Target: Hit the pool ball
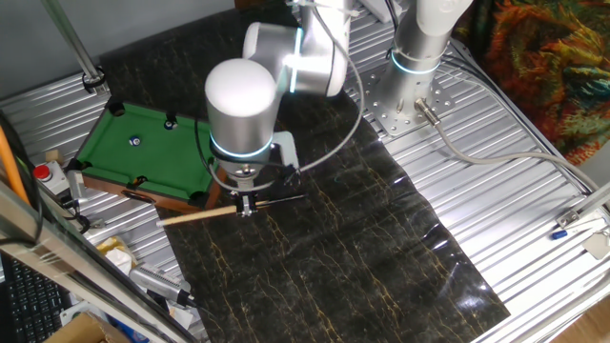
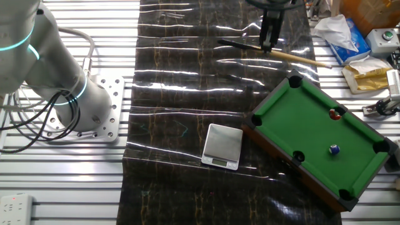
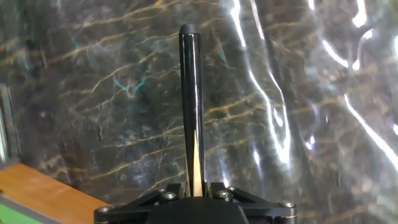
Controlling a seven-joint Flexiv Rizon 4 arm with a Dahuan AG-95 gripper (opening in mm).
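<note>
A small green pool table [image 2: 312, 119] [image 1: 114, 152] stands at the edge of the dark marbled mat. On its felt lie a blue pool ball [image 2: 334, 149] [image 1: 135, 141] and a red ball [image 2: 335, 114] close to a pocket. My gripper [image 1: 248, 205] [image 2: 267, 45] [image 3: 194, 190] is shut on a cue stick [image 1: 200, 215] [image 2: 300, 59] [image 3: 190, 106]. The cue is level just above the mat, outside the table's short end. Its wooden part lies toward the table and its black butt points away. The balls do not show in the hand view.
A silver scale [image 2: 223, 145] lies on the mat beside the pool table. Bags and tissue [image 2: 340, 31] and a box with a green button [image 2: 382, 35] sit on the metal top beyond the cue. The arm's base plate [image 2: 103, 115] is at the mat's far side.
</note>
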